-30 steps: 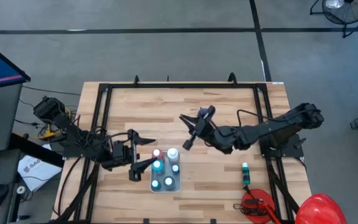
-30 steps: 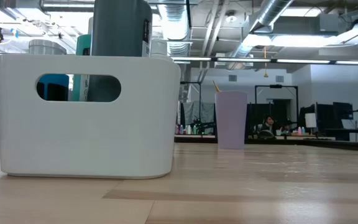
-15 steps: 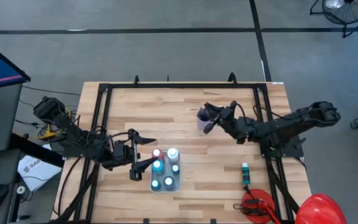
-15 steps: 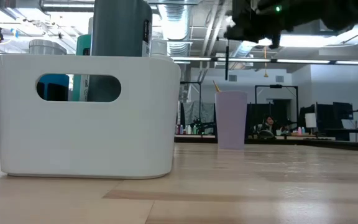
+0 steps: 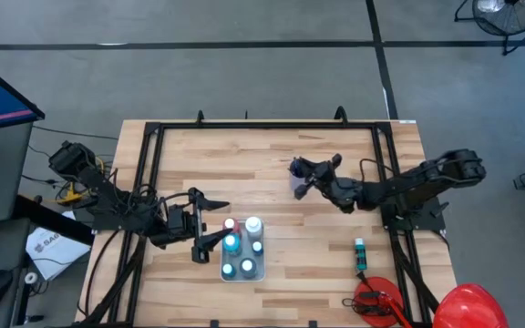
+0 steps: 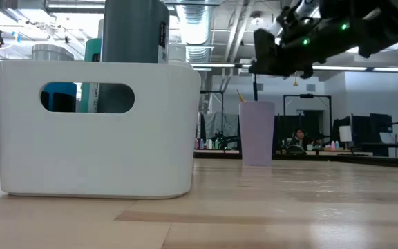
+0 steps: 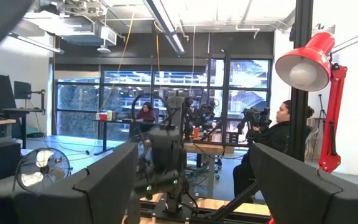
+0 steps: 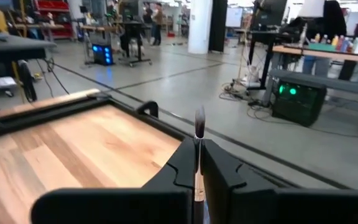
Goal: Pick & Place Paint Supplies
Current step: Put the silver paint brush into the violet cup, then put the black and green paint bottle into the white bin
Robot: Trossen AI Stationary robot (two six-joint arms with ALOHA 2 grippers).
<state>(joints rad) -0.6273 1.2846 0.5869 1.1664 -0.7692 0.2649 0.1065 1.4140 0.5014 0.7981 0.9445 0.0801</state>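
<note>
The right pincer (image 5: 310,173) is clamped on a thin brush (image 8: 199,134), above the purple cup (image 6: 257,133) at the bench's (image 5: 244,159) far middle. In the low view the brush (image 6: 255,88) hangs upright, long axis vertical, lower end at the cup's rim. The left pincer (image 5: 210,225) waits with fingers apart beside the white tub (image 5: 243,249) holding paint bottles (image 5: 253,226). A teal bottle (image 5: 360,254) lies near the right edge.

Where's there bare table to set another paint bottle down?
Bare wood lies along the far edge of the table and between the white bin and the lone bottle. It is crowded around the bin and near the purple cup.
</note>
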